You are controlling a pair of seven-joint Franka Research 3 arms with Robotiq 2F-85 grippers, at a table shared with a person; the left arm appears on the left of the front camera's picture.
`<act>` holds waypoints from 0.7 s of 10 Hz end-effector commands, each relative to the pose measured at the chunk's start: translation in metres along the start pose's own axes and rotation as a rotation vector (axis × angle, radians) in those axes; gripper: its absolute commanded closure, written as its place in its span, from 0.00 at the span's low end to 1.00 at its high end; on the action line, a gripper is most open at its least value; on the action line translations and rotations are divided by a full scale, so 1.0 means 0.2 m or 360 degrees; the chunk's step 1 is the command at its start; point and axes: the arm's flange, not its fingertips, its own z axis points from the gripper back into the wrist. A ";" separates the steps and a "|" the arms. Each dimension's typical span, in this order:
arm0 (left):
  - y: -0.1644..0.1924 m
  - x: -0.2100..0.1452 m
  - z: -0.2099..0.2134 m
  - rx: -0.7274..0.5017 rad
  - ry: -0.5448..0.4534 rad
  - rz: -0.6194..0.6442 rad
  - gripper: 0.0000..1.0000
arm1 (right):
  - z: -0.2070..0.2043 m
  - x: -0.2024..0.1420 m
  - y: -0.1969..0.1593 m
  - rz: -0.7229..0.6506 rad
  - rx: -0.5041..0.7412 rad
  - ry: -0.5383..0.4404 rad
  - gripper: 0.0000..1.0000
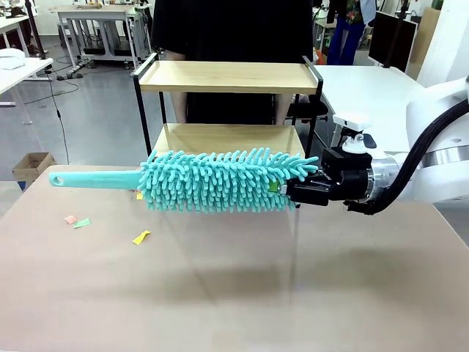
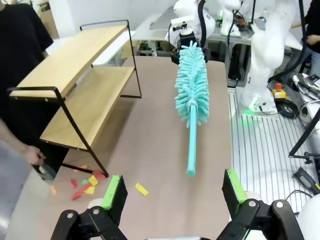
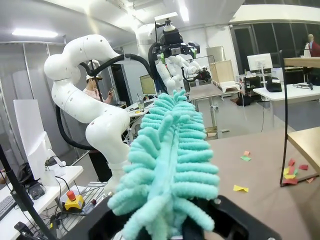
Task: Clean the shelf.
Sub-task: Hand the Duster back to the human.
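The shelf stands at the far edge of the brown table, its two wooden boards level in a thin black frame, with a person in black right behind it. In front of the shelf the right gripper comes in from the right, its fingers clenched on the fluffy end of a teal duster. The duster lies level above the table, across the front of the lower board, with its bare handle pointing left. Small scraps of paper, yellow, pink and green, lie on the table below the handle, and in the left wrist view more red and yellow scraps sit by the shelf's near foot. In that view the left gripper hangs over the table with its green pads spread wide and nothing between them. The person's hand is low beside the shelf. In the right wrist view the duster's teal strands rise from the right gripper, and the left arm stands beyond them.
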 end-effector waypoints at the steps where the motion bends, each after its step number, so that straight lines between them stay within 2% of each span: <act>1: -0.01 -0.01 0.02 0.0010 0.0005 -0.0008 0.00 | 0.00 0.01 0.00 0.0023 0.0002 -0.0004 1.00; 2: -0.01 -0.01 0.02 0.0010 0.0005 -0.0008 0.00 | 0.00 0.01 0.00 0.0023 0.0002 -0.0004 1.00; 3: -0.01 -0.01 0.02 0.0010 0.0005 -0.0008 0.00 | 0.00 0.00 0.00 0.0000 0.0000 0.0000 0.84; 7: -0.01 -0.01 0.02 0.0010 0.0005 -0.0008 0.00 | 0.13 0.50 0.13 0.0282 -0.0220 -0.0014 0.84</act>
